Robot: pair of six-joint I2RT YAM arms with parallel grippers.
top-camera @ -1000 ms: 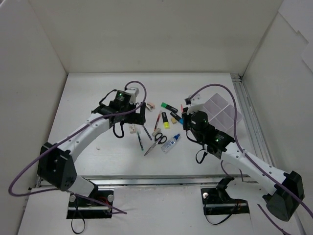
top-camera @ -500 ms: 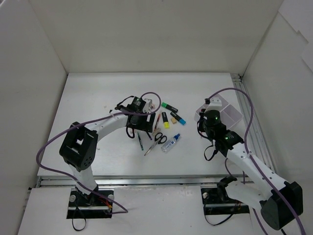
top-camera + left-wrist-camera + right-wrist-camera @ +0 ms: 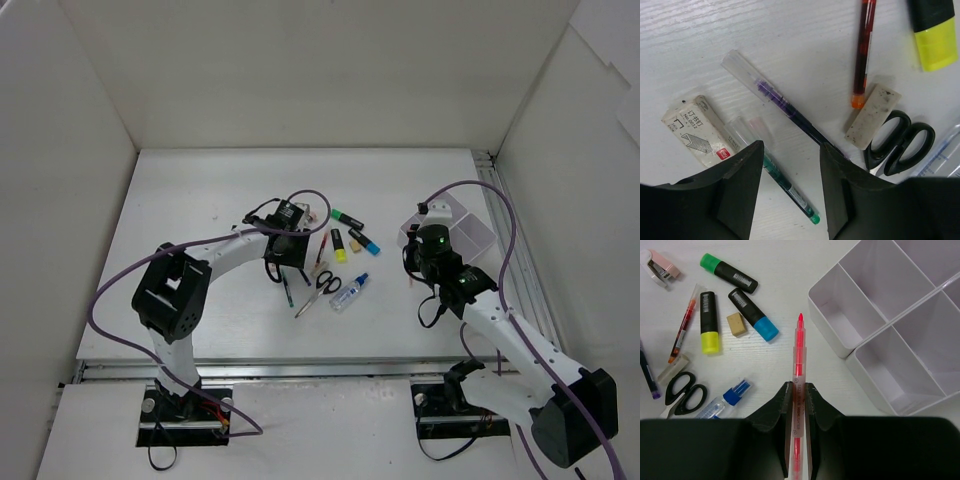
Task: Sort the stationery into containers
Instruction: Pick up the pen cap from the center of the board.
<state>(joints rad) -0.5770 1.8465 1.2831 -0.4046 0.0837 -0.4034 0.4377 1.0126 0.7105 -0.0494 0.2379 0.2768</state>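
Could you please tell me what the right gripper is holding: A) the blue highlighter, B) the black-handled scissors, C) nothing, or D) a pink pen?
D: the right wrist view shows the right gripper shut on the pink pen, whose tip sticks out past the fingers.

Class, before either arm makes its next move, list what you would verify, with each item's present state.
1. Right gripper shut on the thin pink pen: ok.
2. Pink pen above a compartment of the white plastic divided tray: not ok, it points beside the tray.
3. Visible compartments empty: ok.
4. Left gripper straddling the thin green pen: ok.
5. Green pen gripped: not ok, jaws apart.
6. Dark purple pen clear of that gripper: cannot tell, it runs behind one finger.
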